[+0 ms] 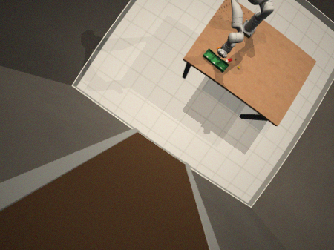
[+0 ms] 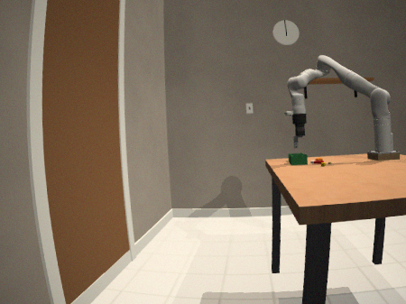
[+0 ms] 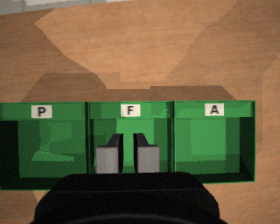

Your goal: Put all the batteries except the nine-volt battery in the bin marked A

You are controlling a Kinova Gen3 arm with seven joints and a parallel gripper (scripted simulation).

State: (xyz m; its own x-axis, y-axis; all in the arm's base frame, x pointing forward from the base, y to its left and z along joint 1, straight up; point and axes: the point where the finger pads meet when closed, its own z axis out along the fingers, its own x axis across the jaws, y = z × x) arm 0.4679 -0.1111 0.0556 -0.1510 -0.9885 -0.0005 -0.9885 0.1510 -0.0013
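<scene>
A green tray of three bins stands on the table (image 1: 215,60), also seen in the side view (image 2: 298,159). In the wrist view the bins are marked P (image 3: 42,145), F (image 3: 130,140) and A (image 3: 214,142). I see nothing lying in the visible parts of the bins. My gripper (image 3: 128,146) hangs well above the tray, over bin F, and shows in the side view (image 2: 296,141). Its fingers stand close together with a narrow gap, and only the green bin floor shows through it. No battery is plainly in view.
A small red thing (image 1: 230,59) and a small yellow thing (image 1: 238,67) lie on the table just beyond the tray, and they show in the side view (image 2: 318,161). The tray stands near the table's edge. The arm's base (image 2: 383,155) is at the far side.
</scene>
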